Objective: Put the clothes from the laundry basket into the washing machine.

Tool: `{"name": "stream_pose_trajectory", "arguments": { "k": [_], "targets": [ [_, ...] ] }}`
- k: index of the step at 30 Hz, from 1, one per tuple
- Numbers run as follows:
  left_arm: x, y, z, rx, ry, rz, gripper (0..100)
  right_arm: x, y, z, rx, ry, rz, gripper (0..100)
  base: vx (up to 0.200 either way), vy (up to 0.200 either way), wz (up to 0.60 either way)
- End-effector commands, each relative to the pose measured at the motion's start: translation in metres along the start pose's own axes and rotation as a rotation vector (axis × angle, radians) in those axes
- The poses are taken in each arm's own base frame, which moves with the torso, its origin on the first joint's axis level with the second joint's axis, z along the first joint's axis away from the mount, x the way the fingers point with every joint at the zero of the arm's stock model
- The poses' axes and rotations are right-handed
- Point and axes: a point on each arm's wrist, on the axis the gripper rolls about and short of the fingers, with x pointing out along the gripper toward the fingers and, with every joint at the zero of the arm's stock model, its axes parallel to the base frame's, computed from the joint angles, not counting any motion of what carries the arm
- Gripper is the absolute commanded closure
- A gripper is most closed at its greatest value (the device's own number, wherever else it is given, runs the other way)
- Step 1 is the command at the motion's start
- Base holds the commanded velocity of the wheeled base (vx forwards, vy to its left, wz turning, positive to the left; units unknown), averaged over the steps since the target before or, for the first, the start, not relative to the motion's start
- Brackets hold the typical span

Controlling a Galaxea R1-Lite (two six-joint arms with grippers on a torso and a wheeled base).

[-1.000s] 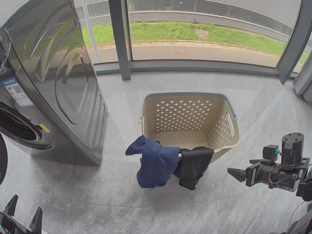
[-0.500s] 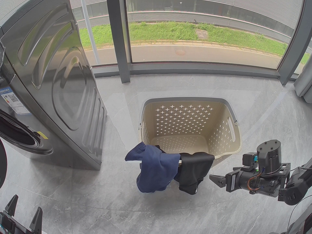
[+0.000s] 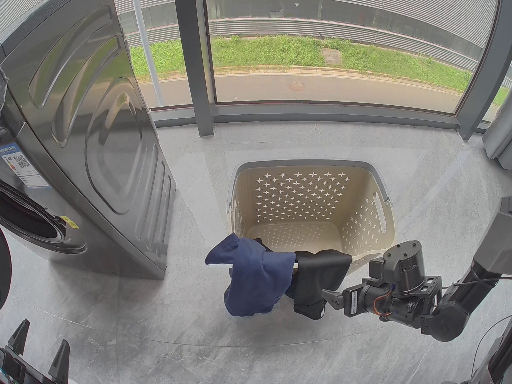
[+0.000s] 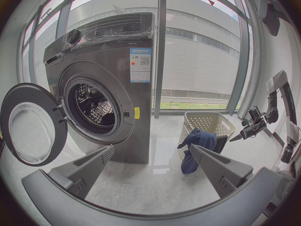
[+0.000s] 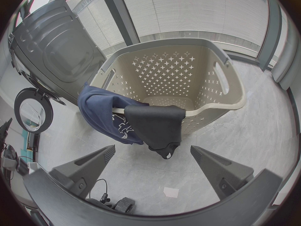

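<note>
Over the basket (image 3: 304, 163) rim — blue cloth (image 3: 256, 278), black cloth (image 3: 317, 281).

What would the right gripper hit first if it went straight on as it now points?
Most likely the black garment draped over the near rim of the laundry basket; the open right gripper points at its hanging part. Depth is unclear, but nothing shows in between.

the washing machine (image 3: 96, 134) runs off the head view's left edge, and its door (image 3: 4, 262) shows only as a sliver. the left end effector (image 3: 44, 334) is cut off by the bottom corner. a blue garment (image 3: 256, 278) and a black garment (image 3: 320, 276) hide most of the basket's (image 3: 309, 164) near rim.
</note>
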Motion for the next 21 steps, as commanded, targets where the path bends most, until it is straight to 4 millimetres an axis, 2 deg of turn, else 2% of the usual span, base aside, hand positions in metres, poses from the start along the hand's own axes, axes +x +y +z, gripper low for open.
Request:
{"name": "stream_pose_trajectory", "arguments": {
  "k": [1,7,21],
  "targets": [
    [0.0,0.0,-0.005,0.0,0.003,0.0,0,0.019,0.004,-0.01,-0.013,0.045,-0.006,0,0.0,0.0,0.0],
    [0.0,0.0,-0.005,-0.001,0.003,0.0,0,0.04,0.006,-0.015,-0.011,0.064,-0.014,0,0.0,0.0,0.0],
    [0.0,0.0,-0.005,-0.003,0.005,0.0,0,0.089,0.005,-0.005,0.036,0.0,-0.054,0,0.0,0.0,0.0]
  ]
}}
